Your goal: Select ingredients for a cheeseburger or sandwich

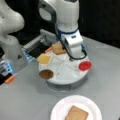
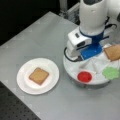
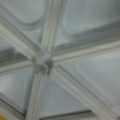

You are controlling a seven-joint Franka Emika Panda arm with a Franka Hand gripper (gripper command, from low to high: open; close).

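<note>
In both front views a brown toast slice (image 1: 76, 113) (image 2: 38, 75) lies alone on the white paper plate (image 1: 60, 110) (image 2: 23, 83). The other ingredients sit in the round white divided tray (image 1: 67, 80) (image 2: 72, 75): a second toast slice (image 1: 58, 48) (image 2: 113, 52), yellow cheese (image 1: 44, 59), a dark round patty (image 1: 46, 74), a red disc (image 1: 84, 66) (image 2: 84, 76) and green lettuce (image 2: 110, 73). My gripper (image 1: 74, 53) (image 2: 81, 58) hangs low over the tray's middle, its fingers hidden by the hand. The wrist view shows only the hub (image 3: 42, 62) where the tray's dividers meet, close below.
A second white robot base (image 1: 10, 37) stands at a front view's left, with an orange piece (image 1: 10, 79) near it. A dark metal frame (image 1: 37, 48) lies behind the tray. The grey table's edge runs along a front view's bottom left, with black perforated board (image 2: 15, 110) beyond it.
</note>
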